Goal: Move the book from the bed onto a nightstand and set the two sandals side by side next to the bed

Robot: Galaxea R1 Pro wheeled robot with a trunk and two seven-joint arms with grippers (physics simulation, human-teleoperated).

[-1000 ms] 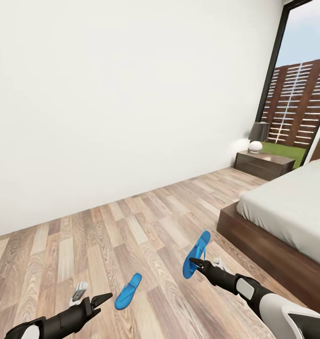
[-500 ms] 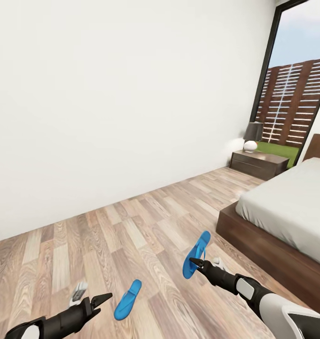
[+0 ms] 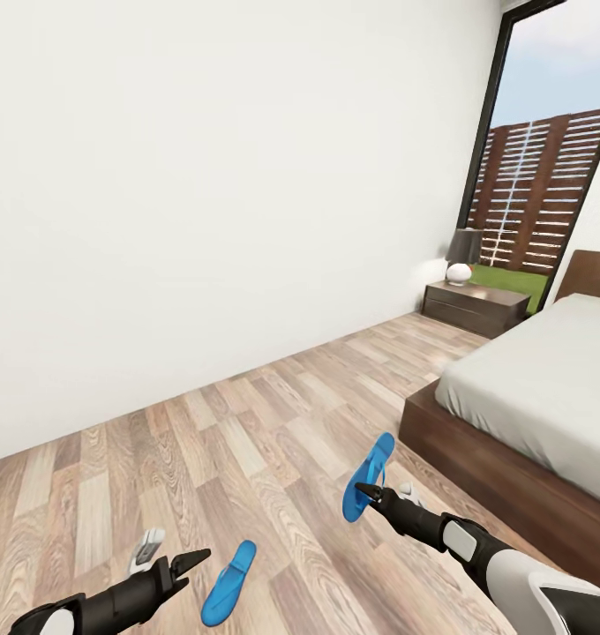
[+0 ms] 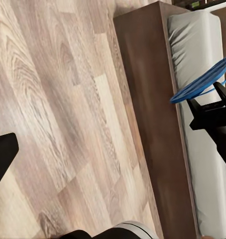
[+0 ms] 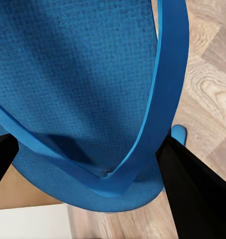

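The right gripper (image 3: 367, 490) is closed on a blue sandal (image 3: 368, 476). It pinches the sandal at the toe end, and the sandal sticks up in the air above the wood floor (image 3: 247, 423). Up close, the black fingers (image 5: 190, 189) sit on each side of the sandal (image 5: 83, 94), right where the thin blue straps meet.

The left gripper (image 3: 191, 559) holds nothing. Its two dark tips are spread apart. The other sandal (image 3: 228, 583) lies flat on the floor just beside it.

The bed (image 3: 529, 414) is on the right, with a dark wood frame and a pale grey mattress. A dark nightstand (image 3: 475, 306) stands by the wall past the bed, with a lamp (image 3: 463, 256) on top. Behind it is a tall window (image 3: 547, 168).
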